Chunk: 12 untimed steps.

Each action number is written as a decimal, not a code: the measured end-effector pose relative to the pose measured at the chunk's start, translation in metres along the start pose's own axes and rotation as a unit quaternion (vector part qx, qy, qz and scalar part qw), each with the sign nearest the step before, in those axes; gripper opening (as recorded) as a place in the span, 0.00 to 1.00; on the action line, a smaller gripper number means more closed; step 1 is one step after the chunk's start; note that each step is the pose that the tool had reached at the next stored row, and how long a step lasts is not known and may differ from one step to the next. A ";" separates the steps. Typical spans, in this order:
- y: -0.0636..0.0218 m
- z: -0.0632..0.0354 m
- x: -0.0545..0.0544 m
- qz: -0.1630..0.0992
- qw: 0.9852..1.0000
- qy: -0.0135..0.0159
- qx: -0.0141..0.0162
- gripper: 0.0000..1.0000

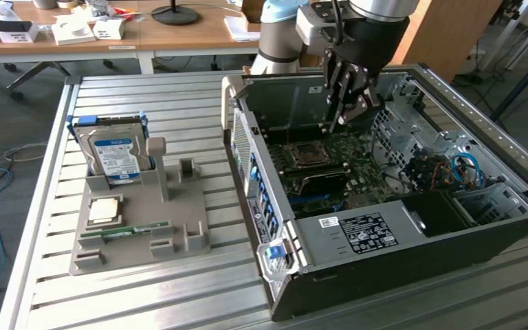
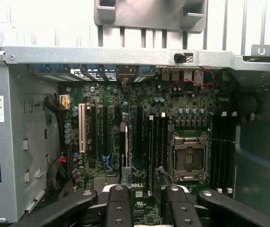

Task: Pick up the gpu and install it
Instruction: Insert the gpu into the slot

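Gripper point(image 1: 346, 115) hangs over the motherboard point(image 2: 191, 100), clear of the computer case point(image 1: 411, 256) walls, part open and holding nothing; the exterior view adds a hard drive point(image 1: 117, 155) near the bench point(image 1: 154, 302) edge

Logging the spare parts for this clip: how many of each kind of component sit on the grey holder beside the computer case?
Hard drive: 1
Processor chip: 1
Memory stick: 1
Total: 3
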<state>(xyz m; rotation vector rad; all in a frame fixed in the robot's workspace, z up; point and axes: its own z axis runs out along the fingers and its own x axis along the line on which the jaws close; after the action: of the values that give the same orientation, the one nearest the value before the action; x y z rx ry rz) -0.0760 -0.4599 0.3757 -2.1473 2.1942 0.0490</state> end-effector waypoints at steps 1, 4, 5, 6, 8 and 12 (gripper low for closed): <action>0.0000 0.0000 0.000 0.000 1.000 0.000 0.000 0.33; 0.0001 0.0028 0.000 0.000 1.000 0.000 0.000 0.33; 0.0001 0.0046 0.000 0.000 1.000 0.000 0.000 0.33; 0.0002 0.0064 0.000 0.000 1.000 0.000 0.000 0.33; 0.0003 0.0100 0.001 0.000 1.000 0.000 0.000 0.33; 0.0005 0.0168 0.001 0.000 1.000 0.000 0.000 0.33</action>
<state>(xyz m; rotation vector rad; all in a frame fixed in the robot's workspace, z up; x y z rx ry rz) -0.0760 -0.4599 0.3588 -2.1476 2.1946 0.0496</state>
